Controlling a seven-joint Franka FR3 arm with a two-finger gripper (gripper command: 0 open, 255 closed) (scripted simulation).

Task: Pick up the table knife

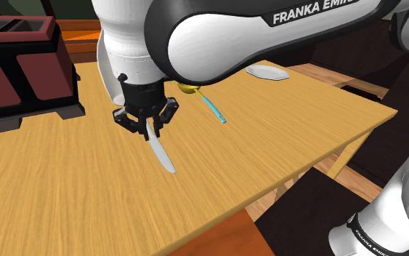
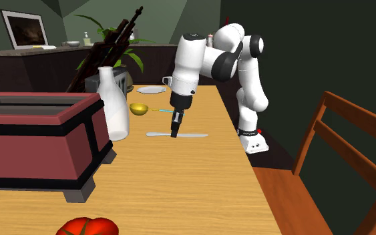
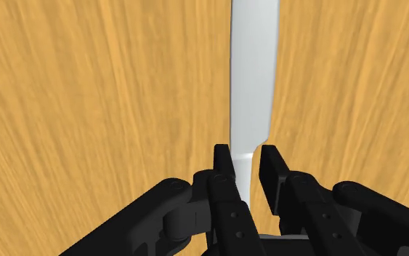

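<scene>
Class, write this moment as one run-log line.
phase: pre-grasp | gripper: open, straddling table knife | table knife: flat on table

On the wooden table (image 1: 65,196) we see a knife (image 1: 163,155), spoon (image 1: 214,109), plate (image 1: 266,73), dark-red box (image 1: 21,76), white bottle (image 2: 113,110) and tomato (image 2: 86,228).

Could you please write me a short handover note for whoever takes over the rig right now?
Pincer: low over the wooden table, set on the table knife where its blade narrows. I cannot tell whether it grips yet.
Knife: lying flat on the table, blade pointing away from the pincer, apart from the yellow-bowled spoon.
Done: pincer lined up on the knife.
Left: confirm the grip, then lift the knife off the table.
</scene>
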